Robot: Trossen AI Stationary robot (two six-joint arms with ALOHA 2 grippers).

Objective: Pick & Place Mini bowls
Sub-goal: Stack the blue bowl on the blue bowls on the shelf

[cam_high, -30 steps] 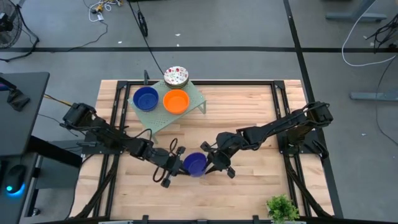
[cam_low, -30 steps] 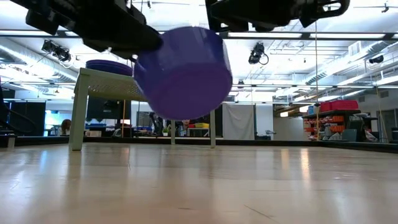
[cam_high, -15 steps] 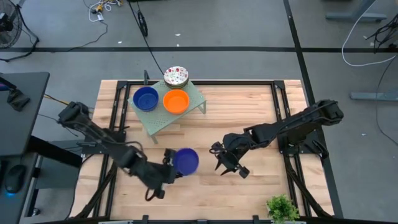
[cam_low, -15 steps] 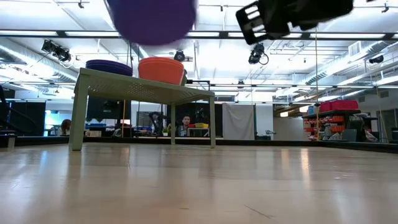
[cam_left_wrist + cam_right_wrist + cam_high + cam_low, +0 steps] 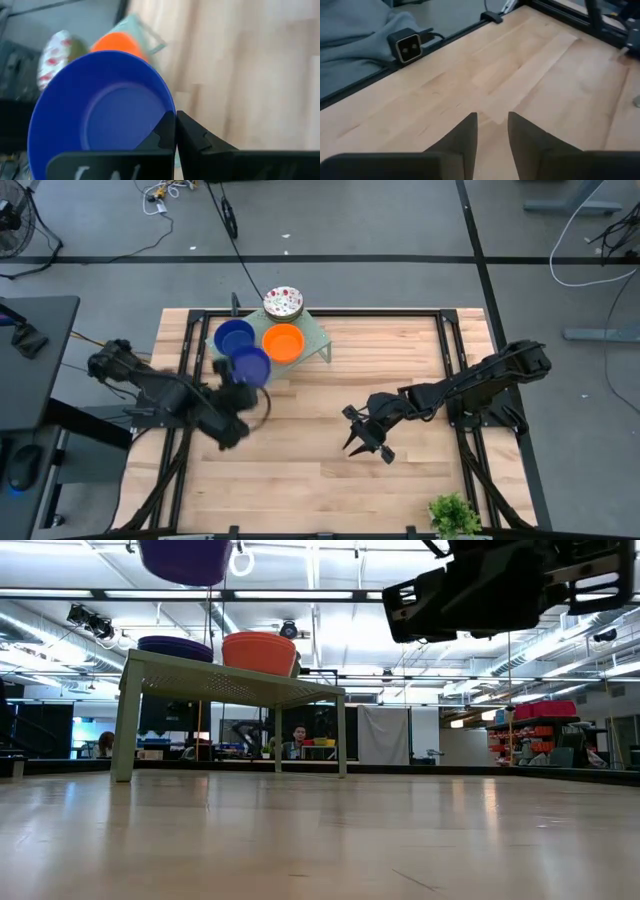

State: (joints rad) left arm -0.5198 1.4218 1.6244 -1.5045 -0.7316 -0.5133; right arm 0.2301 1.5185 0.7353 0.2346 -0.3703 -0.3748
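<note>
High view: my left gripper (image 5: 243,376) carries a blue mini bowl (image 5: 250,365) at the near edge of the green rack (image 5: 315,335), beside the blue bowl (image 5: 233,337) and orange bowl (image 5: 283,342) already there, while my right gripper (image 5: 365,438) waits mid-table. Left wrist view: my fingers (image 5: 175,131) pinch the carried bowl's rim, so I should keep it level and centre it over its seat before releasing. Right wrist view: my fingers (image 5: 465,135) are slightly apart, holding nothing.
</note>
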